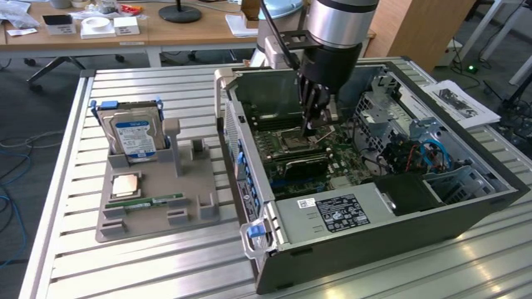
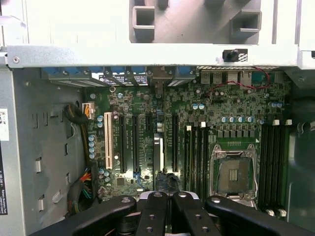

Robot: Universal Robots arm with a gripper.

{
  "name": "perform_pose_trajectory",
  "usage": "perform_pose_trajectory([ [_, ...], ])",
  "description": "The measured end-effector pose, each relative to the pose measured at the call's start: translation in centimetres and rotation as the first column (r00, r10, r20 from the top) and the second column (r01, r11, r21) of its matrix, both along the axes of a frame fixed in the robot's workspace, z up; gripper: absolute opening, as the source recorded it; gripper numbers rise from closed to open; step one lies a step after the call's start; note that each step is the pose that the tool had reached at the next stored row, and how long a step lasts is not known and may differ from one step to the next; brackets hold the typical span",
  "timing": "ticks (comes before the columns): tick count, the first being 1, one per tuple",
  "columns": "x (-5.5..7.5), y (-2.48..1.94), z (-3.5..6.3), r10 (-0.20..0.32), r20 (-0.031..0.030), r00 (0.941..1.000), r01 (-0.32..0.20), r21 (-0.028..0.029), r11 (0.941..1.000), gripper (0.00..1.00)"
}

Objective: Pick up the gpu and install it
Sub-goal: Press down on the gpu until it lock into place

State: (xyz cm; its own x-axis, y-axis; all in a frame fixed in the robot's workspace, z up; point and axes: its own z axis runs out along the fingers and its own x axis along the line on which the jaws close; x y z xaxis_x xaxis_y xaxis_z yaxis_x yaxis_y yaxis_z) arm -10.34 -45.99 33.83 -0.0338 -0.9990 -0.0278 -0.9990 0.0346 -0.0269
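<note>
- The gpu point(image 1: 299, 165) appears to stand on edge among the expansion slots of the motherboard point(image 1: 337, 156), in the middle of the open computer case point(image 1: 332, 243). In the wrist view it appears edge-on as a thin strip point(image 2: 156, 155) between the long dark slots.
- By my judgement it is light and stiff but fragile: a thin board with exposed components, best held by its bare upper edge or near the bracket end and kept straight, not twisted.
- The gripper point(image 1: 313, 128) hangs inside the case above the card with its fingers point(image 2: 152, 211) drawn together. They line up with the card's edge, but they do not pinch it.
- The empty processor socket point(image 2: 234, 174) lies just beside the slots, towards the case's far wall in the exterior view.
- On the table point(image 1: 124, 268), a grey parts tray point(image 1: 149, 221) sits near the edge at the exterior view's left and holds the hard drive point(image 1: 136, 137) and a memory stick point(image 1: 154, 202).
</note>
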Motion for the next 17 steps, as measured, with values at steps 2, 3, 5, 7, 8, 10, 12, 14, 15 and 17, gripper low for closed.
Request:
perform_pose_trajectory([
  [2,0.0,0.04,-0.02,0.0,0.0,1.0,0.0,0.0002,1.0,0.11],
  [3,0.0,0.04,-0.01,0.0,0.0,1.0,0.0,0.0001,1.0,0.11],
  [5,0.0,0.05,-0.12,0.0,0.0,1.0,0.0,0.0001,1.0,0.11],
  [7,0.0,0.05,-0.37,0.0,0.0,1.0,0.0,0.0,1.0,0.11],
  [8,0.0,0.06,-0.48,0.0,0.0,1.0,0.0,0.0001,1.0,0.11],
  [10,0.0,0.06,-0.69,0.0,0.0,1.0,0.0,0.0001,1.0,0.11],
  [12,0.0,0.06,-0.85,0.0,-0.0001,1.0,0.0,0.0,1.0,0.11],
  [14,0.0,0.07,-1.0,0.0,0.0,1.0,0.0,0.0001,1.0,0.11],
  [15,0.0,0.07,-1.06,0.0,0.0,1.0,0.0,0.0,1.0,0.11],
  [17,0.0,0.07,-1.14,0.0,-0.0001,1.0,0.0,-0.0001,1.0,0.11],
])
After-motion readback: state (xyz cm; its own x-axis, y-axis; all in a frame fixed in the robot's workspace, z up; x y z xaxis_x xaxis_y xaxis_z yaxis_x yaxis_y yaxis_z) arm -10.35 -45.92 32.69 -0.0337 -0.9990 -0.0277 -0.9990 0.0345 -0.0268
